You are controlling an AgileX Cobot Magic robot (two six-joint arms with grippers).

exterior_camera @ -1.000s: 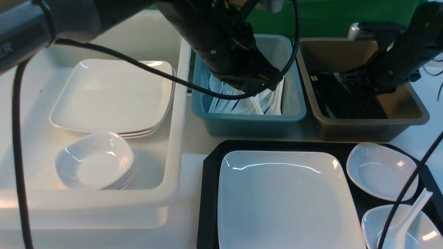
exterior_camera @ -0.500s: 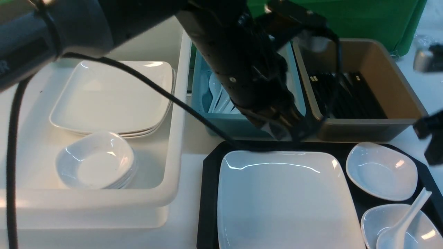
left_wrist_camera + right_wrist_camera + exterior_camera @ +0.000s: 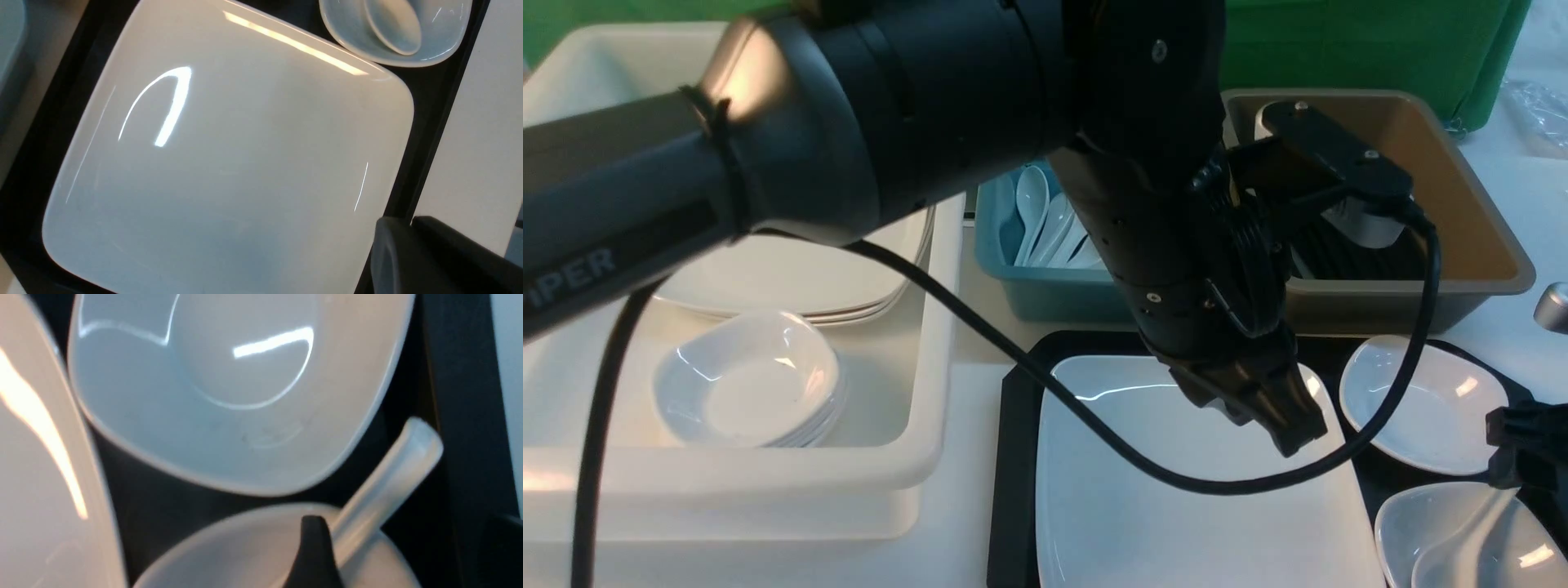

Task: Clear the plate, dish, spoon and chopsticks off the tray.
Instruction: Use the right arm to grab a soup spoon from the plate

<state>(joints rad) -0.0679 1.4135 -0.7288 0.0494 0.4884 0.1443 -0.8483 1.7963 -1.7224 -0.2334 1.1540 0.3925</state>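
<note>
Under the left gripper [image 3: 1286,420] fingers [image 3: 408,261] a large glossy white square-ish plate [image 3: 1176,506] is lying on the big black rectangular plastic tray [image 3: 1015,441]. They are shut, with nothing between them. The left arm's thick black body and black cable [image 3: 587,490] are blocking much of the front view, covering parts of both tubs. The right gripper [image 3: 1523,457] is hovering low at the tray's right end, fingertips [image 3: 312,547] standing well apart and gripping nothing. A glossy white ceramic soup spoon [image 3: 384,490] is running its handle between them, its bowl resting in a small white shallow dish [image 3: 245,555]. Just beyond those fingertips a second small white dish [image 3: 229,396] is sitting on the tray. Beyond the left fingers a blue plastic tub [image 3: 1045,298] is holding white spoons [image 3: 1037,220]. Next to it a brown plastic tub [image 3: 1478,237] is holding thin black chopsticks [image 3: 1372,260]. Well off to the left of those fingers a wide white bin [image 3: 931,457] is holding stacked white plates [image 3: 792,282] and stacked small white dishes [image 3: 747,384].
</note>
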